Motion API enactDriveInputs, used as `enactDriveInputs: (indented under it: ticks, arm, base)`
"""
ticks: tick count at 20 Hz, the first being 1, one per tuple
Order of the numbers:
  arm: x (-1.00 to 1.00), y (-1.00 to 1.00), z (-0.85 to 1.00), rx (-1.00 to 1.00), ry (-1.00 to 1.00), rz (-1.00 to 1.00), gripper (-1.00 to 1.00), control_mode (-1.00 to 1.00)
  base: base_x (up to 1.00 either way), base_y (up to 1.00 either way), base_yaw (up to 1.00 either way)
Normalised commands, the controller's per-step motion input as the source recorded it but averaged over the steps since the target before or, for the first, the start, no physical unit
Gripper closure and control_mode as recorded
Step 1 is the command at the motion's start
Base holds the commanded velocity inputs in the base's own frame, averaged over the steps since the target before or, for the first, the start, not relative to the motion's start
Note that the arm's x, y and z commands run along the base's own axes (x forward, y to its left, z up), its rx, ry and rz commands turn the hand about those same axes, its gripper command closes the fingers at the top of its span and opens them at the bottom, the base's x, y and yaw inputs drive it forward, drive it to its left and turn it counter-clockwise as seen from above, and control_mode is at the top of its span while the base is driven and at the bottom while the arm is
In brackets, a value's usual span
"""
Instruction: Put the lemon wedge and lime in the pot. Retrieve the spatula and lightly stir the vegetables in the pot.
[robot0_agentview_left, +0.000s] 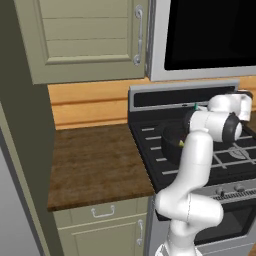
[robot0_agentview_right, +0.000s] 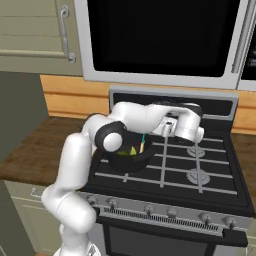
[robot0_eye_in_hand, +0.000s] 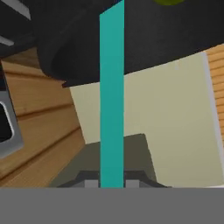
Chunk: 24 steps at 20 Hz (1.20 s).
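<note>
So the arm is reaching out over the stove with its fingers clenched on the teal handle of the spatula, and in the hand view that handle runs straight up from between the tips toward the pot. Makes sense to grab it at the far end of the handle: that leaves the blade end free to go down inside the pot while the hand stays up and out of the way. From the right base view the pot sits on the front left burner, right under the forearm, with the spatula leaning down into it, and you can make out the lemon wedge as a yellow bit inside. The lime is just a green sliver at the top edge of the hand view, looks like it's in the pot too but I can't swear to it. I'd say both fruits are in and this is the stirring part. The pot sitting near the stove's front edge keeps it within easy reach, and a tilted spatula should sweep the bottom without knocking the rim.
</note>
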Motion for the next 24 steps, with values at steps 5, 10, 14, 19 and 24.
enactDriveInputs:
  ticks: [5,10,14,19,24]
  arm:
    - [0.00,0.34,-0.01,0.08,0.25,-0.19,1.00,-1.00]
    - [0.00,0.33,-0.04,0.08,0.22,-0.20,1.00,-1.00]
    - [0.22,0.27,0.00,0.09,0.01,-0.24,1.00,-1.00]
    - [0.56,0.02,0.06,0.07,0.04,-0.20,1.00,-1.00]
    - [0.64,-0.05,0.00,-0.10,0.47,-0.12,1.00,-1.00]
  base:
    - [0.00,0.00,0.00]
    - [0.00,0.00,0.00]
    - [0.00,0.00,0.00]
    - [0.00,0.00,0.00]
    - [0.00,0.00,0.00]
